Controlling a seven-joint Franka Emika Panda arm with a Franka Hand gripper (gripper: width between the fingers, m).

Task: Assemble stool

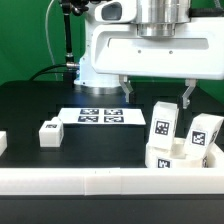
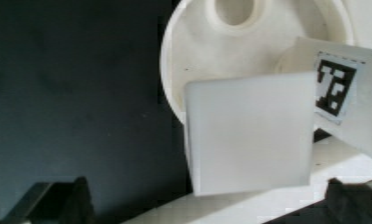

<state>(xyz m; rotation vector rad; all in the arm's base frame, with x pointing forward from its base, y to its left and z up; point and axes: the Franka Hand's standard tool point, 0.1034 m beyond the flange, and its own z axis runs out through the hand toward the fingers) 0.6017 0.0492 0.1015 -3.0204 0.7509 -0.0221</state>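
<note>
In the exterior view we see the seat (image 1: 168,158) at the table's front edge, toward the exterior view's right, just behind the border rail (image 1: 90,182). A leg (image 1: 163,124) and a second leg (image 1: 203,135) stand upright on it (we cannot check the joints). A third leg (image 1: 50,132) lies loose, well apart, near the marker board (image 1: 100,115). The gripper (image 1: 156,95) hovers above the seat, fingers apart, holding nothing. In the wrist view we look down on the seat (image 2: 227,45) and an upright leg (image 2: 250,135); we judge two legs placed and one left
</note>
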